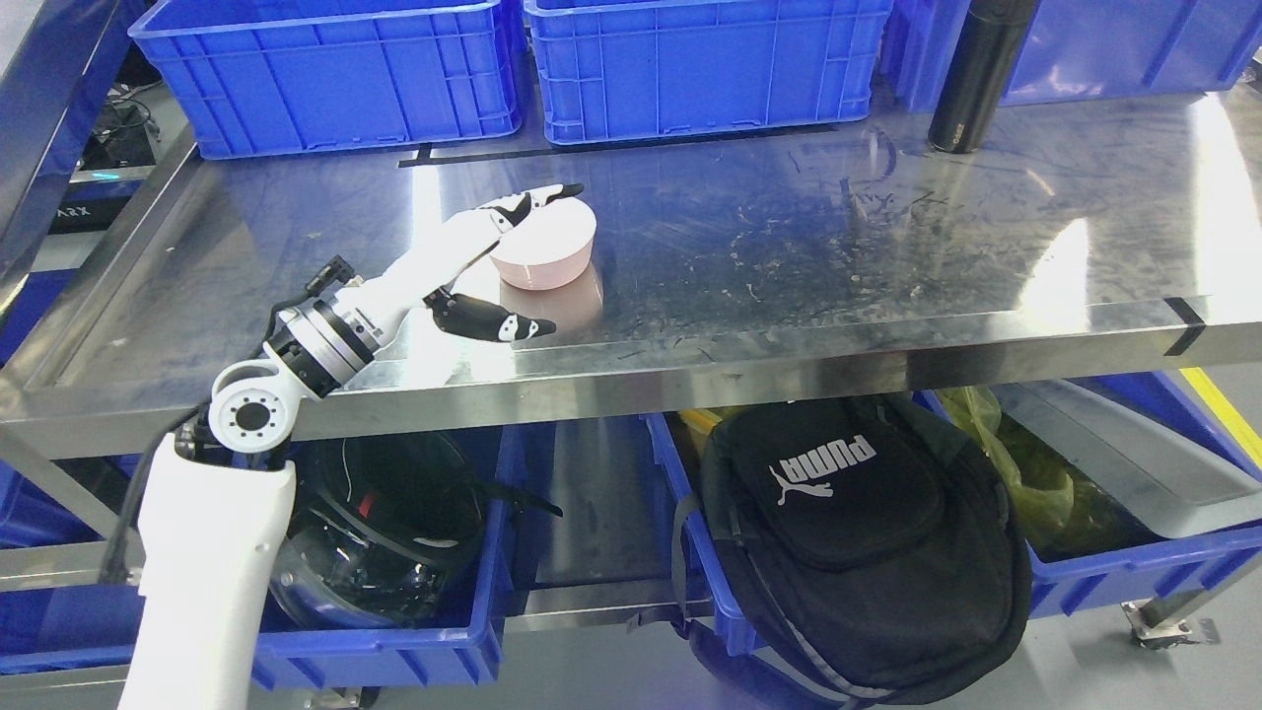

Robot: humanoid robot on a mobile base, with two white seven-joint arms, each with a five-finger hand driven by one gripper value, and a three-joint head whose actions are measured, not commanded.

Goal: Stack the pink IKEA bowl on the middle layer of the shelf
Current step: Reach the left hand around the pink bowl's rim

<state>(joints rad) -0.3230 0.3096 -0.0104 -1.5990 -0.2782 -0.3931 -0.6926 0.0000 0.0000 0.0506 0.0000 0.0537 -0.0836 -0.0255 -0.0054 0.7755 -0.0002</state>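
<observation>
On the steel middle shelf (789,247), a pink bowl (544,248) sits upright, just right of the left hand (483,266). Its fingers (537,200) are spread, the upper ones resting over the bowl's far rim, the thumb (488,320) apart in front; nothing is gripped. White forearm slants up from lower left, wrist bent toward the bowl

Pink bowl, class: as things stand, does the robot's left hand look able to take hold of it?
Probably yes. The left hand is already at the pink bowl, fingers spread on either side, and nothing on the steel shelf stands between them.
</observation>
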